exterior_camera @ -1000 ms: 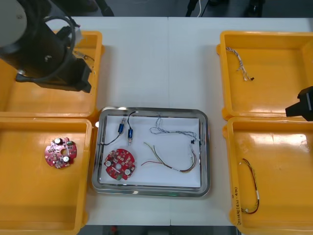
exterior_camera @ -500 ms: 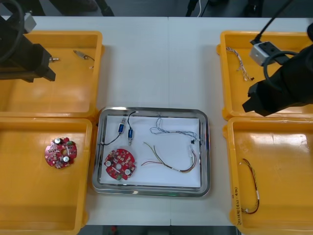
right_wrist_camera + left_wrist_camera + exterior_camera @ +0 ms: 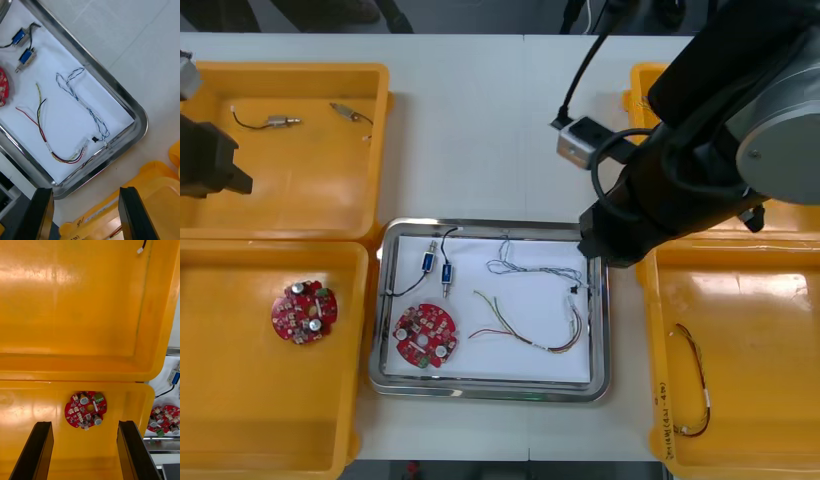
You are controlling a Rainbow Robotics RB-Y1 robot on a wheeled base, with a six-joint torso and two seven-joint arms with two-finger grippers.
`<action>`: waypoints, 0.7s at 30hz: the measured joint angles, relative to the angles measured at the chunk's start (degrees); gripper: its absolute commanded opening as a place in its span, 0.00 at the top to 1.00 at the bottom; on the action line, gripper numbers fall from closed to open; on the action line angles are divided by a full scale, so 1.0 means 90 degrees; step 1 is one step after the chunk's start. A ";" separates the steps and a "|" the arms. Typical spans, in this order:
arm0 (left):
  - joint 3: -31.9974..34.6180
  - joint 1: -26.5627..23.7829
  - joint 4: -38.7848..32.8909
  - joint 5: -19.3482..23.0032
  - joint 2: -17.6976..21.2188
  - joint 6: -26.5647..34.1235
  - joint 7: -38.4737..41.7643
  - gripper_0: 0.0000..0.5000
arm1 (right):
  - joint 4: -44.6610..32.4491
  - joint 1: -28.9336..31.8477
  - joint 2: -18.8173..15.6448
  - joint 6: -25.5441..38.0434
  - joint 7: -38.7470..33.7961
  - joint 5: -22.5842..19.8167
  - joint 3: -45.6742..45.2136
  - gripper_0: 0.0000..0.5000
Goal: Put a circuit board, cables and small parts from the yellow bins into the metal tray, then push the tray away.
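The metal tray [image 3: 492,388], white inside, lies between the bins. It holds a red circuit board [image 3: 425,336], two small blue metal parts [image 3: 437,266], a blue and white cable [image 3: 520,268] and a red and yellow cable [image 3: 545,338]. My right arm [image 3: 680,190] hangs over the tray's far right corner. In the right wrist view my right gripper [image 3: 85,189] is open above the tray's rim [image 3: 139,112], near the blue and white cable [image 3: 88,110]. My left gripper [image 3: 84,423] is open over a second circuit board [image 3: 86,414] in the near left bin.
The far left bin [image 3: 370,150] holds small metal parts [image 3: 270,122] on thin wires. A circuit board [image 3: 304,313] lies in the near left bin. The near right bin [image 3: 740,270] holds a red and yellow cable [image 3: 692,380]. My left arm [image 3: 205,160] is at the left edge.
My right arm has swung in from the right edge to above the tray's far right corner. My left arm has drawn back to the left, uncovering the far left bin.
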 measured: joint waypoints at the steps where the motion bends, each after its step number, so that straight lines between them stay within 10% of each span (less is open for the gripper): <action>1: 0.0053 0.0095 -0.0066 -0.0003 0.0000 0.0000 -0.0049 0.00 | 0.0000 -0.0040 0.0033 0.0014 0.0275 0.0048 0.0124 0.00; 21: 0.0632 0.1128 -0.0775 -0.0403 -0.0169 0.0000 -0.0121 0.00 | 0.0957 -0.0676 0.1698 0.0131 0.2011 0.1386 0.2005 0.00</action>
